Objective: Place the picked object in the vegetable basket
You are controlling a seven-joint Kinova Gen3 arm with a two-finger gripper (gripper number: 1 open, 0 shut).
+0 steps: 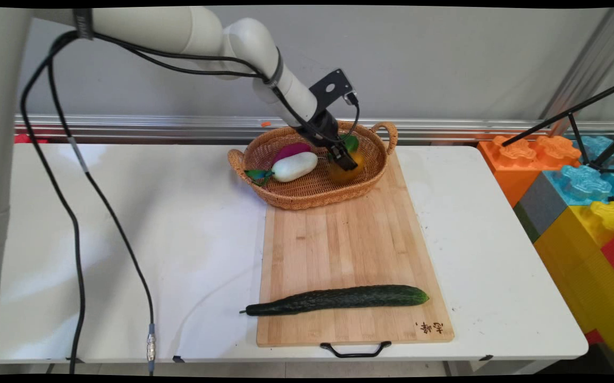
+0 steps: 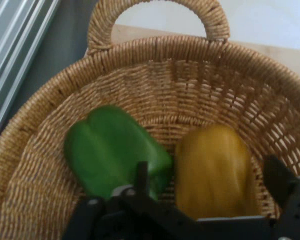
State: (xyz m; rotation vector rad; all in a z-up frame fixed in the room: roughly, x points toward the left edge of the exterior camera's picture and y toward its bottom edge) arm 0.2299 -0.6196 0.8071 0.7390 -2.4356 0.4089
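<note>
My gripper (image 1: 342, 159) reaches down into a wicker basket (image 1: 307, 202) at the far end of a wooden cutting board (image 1: 349, 234). In the hand view the gripper (image 2: 210, 172) is open, its two fingers standing either side of a yellow-orange pepper (image 2: 215, 165), and I see no contact. A green pepper (image 2: 110, 145) lies just left of it against the basket wall (image 2: 190, 75). In the main view the yellow-orange pepper (image 1: 350, 171) sits under the fingers and the green pepper (image 1: 350, 141) is behind them.
A white vegetable with green leaves (image 1: 294, 166) and a purple one (image 1: 292, 150) lie in the basket's left half. A long cucumber (image 1: 338, 299) rests across the board's near end. Big coloured blocks (image 1: 578, 186) and a tripod (image 1: 594, 133) stand at the right.
</note>
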